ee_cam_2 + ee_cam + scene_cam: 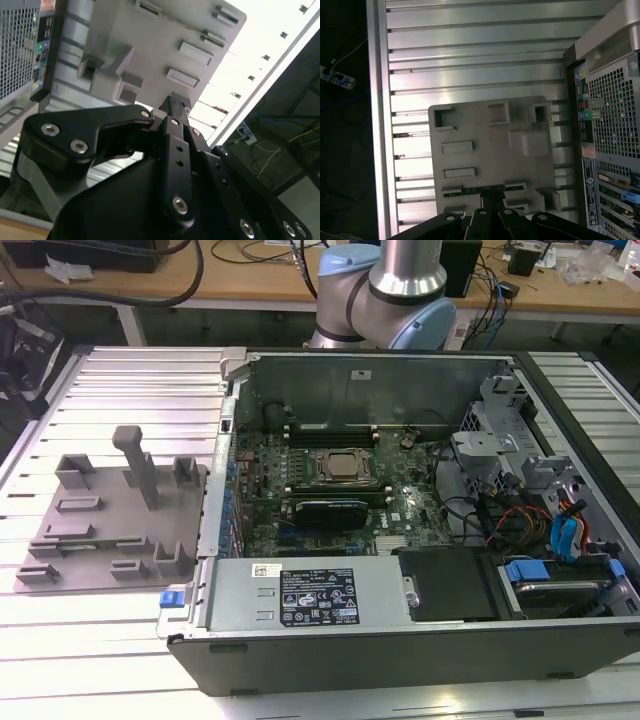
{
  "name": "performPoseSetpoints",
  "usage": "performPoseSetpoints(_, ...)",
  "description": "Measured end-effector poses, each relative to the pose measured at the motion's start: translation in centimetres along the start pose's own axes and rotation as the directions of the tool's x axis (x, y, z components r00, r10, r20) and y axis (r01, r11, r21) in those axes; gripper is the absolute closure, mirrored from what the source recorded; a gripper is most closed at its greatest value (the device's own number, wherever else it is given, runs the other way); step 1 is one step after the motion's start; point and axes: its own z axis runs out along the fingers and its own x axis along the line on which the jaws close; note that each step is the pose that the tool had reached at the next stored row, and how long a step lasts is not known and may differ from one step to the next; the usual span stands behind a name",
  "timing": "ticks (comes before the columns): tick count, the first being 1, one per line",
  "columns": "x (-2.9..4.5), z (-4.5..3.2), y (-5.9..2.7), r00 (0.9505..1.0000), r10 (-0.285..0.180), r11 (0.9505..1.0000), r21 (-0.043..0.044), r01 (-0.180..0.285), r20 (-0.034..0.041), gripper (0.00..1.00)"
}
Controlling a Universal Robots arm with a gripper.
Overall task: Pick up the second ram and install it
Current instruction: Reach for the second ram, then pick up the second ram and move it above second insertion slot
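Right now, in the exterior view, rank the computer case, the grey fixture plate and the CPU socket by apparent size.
Largest to smallest:
1. computer case
2. grey fixture plate
3. CPU socket
The gaps are plain, so nearness doesn't blur the order.

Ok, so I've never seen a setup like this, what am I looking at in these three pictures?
This is one robot arm at an open desktop computer lying on a ribbed metal table. The exterior view is from a camera off the arm. Both wrist views are from cameras riding on the arm, so its black gripper juts into them. It hangs over a grey parts tray, well above what may be the second ram, a thin dark strip standing in one slot; it is not gripped.
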Motion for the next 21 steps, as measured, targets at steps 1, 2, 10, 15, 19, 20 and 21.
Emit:
performPoseSetpoints(1, -0.03, 0.0, 0.0, 1.0, 0.0, 1.0, 0.0, 0.0, -0.0001, 0.92)
performPoseSetpoints(2, -0.03, 0.0, 0.0, 1.0, 0.0, 1.0, 0.0, 0.0, -0.0001, 0.92)
performPoseSetpoints(10, -0.06, 0.01, 0.0, 1.0, 0.0, 1.0, 0.0, 0.0, 0.0, 0.92)
performPoseSetpoints(15, -0.07, 0.01, 0.0, 1.0, 0.0, 1.0, 0.0, 0.0, -0.0001, 0.92)
performPoseSetpoints(19, -0.07, 0.01, 0.0, 0.999, -0.044, 0.999, -0.0008, 0.044, -0.0019, 0.92)
performPoseSetpoints(20, -0.07, 0.01, 0.0, 0.9984, -0.057, 0.9984, -0.001, 0.057, -0.0025, 0.92)
performPoseSetpoints(21, -0.07, 0.01, 0.0, 0.9967, -0.081, 0.9967, -0.0015, 0.081, -0.0036, 0.92)
